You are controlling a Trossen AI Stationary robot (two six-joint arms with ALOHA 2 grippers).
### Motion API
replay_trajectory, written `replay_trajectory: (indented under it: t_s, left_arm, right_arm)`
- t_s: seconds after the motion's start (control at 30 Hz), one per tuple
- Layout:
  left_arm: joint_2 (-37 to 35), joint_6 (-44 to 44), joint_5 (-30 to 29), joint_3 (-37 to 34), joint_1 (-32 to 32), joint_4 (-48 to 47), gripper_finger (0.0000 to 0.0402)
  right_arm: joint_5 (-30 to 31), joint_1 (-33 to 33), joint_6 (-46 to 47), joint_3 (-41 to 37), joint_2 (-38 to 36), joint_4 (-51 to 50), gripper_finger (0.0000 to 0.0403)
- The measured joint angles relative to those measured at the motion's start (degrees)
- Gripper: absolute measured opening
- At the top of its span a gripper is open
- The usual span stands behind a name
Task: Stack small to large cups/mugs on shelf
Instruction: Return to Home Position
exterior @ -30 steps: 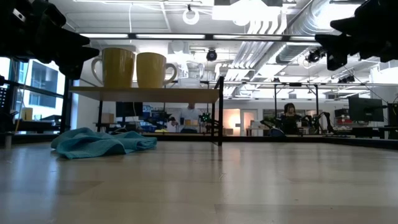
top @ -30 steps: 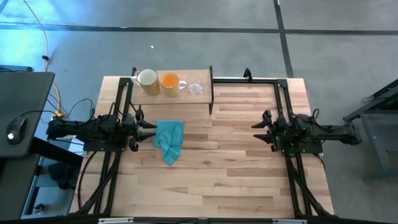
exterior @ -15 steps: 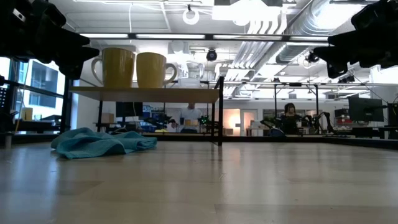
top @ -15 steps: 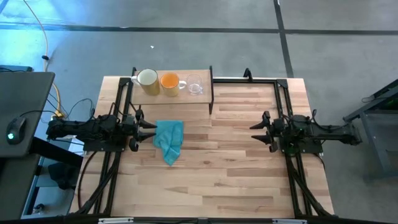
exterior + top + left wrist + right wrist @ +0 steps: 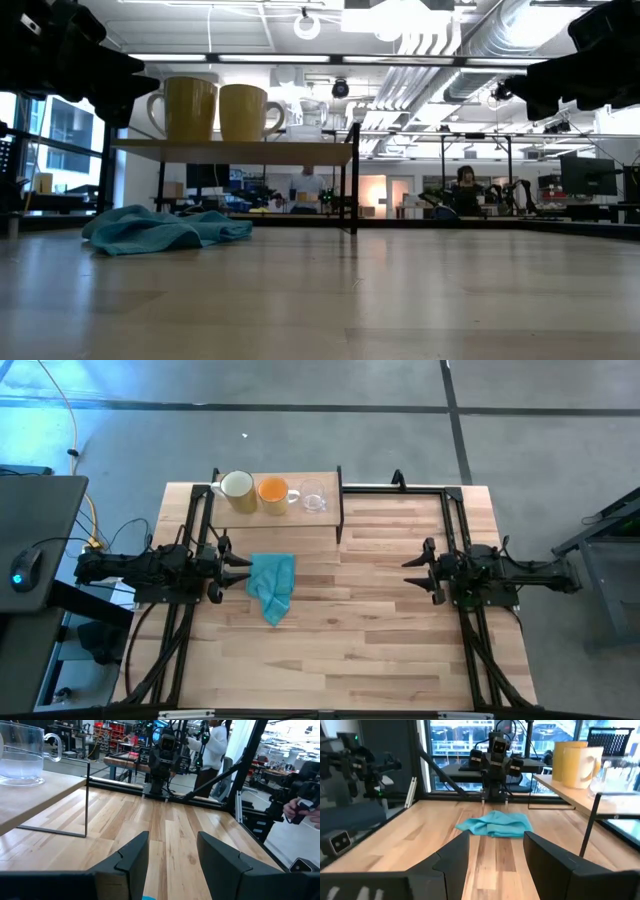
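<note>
**All three cups are up on the shelf**

White mug (image 5: 236,485), orange mug (image 5: 272,489) and the little glass cup (image 5: 314,498) sit in a row on the shelf (image 5: 275,518) at the back of the desk (image 5: 380,650), with the biggest at the left end. A teal cloth (image 5: 272,585) lies crumpled just beside the left pincer (image 5: 245,572). The right pincer (image 5: 408,574) faces it from across the desk. Both have their fingers spread apart and are gripping nothing.

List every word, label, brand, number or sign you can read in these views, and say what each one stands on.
None can be read.
The cream-white mug, orange mug, glass cup, shelf and teal cloth bear no visible print.
Anything posted in the room behind the table is too small or blurred to read.
</note>
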Motion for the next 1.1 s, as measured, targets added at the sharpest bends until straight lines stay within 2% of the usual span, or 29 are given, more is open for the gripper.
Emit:
replay_trajectory:
  t_s: [0.1,0.27,0.4,0.8,0.97,1.1]
  left_arm:
    - [0.0,0.0,0.0,0.0,0.0,-0.01,0.0154]
    - [0.0,0.0,0.0,0.0,0.01,0.0,0.0154]
    - [0.0,0.0,0.0,0.0,0.02,-0.01,0.0154]
    - [0.0,0.02,0.0,0.0,0.01,-0.01,0.0154]
    - [0.02,0.02,0.0,0.02,0.02,0.01,0.0154]
    - [0.0,0.0,0.0,0.01,0.0,0.01,0.0154]
  right_arm:
    - [0.1,-0.02,2.02,0.06,0.0,-0.16,0.0181]
    - [0.41,-0.02,-0.64,0.22,0.0,-0.94,0.0181]
    - [0.48,-0.02,6.0,0.24,0.0,-1.02,0.0181]
    - [0.77,-0.01,4.65,0.24,-0.02,0.92,0.0181]
    - [9.71,-0.06,13.55,0.26,0.0,0.13,0.0181]
    - [8.32,-0.02,15.17,0.31,0.0,-1.38,0.0181]
